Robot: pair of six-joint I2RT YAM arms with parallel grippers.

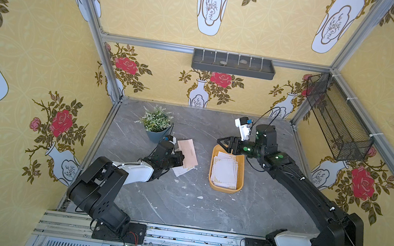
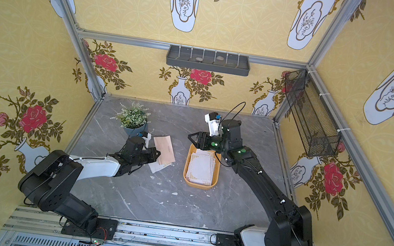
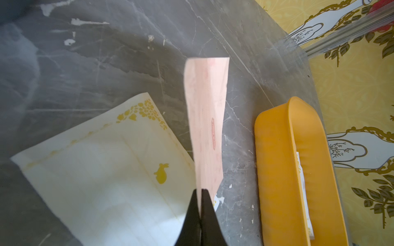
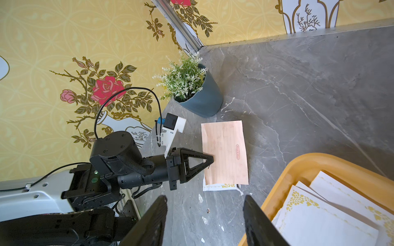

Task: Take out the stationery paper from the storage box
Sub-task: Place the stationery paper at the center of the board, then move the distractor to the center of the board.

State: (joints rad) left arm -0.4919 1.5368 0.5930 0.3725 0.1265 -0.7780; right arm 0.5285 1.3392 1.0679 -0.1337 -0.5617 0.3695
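Pinching pink sheet (image 3: 205, 119) edge: left end effector (image 3: 201, 190).

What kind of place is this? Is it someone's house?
Probably not a house: it looks like a robot test booth dressed up like one. The flowery wallpaper hangs on a bare metal frame, and a left arm and right arm are mounted on a rail at the grey table's edge.
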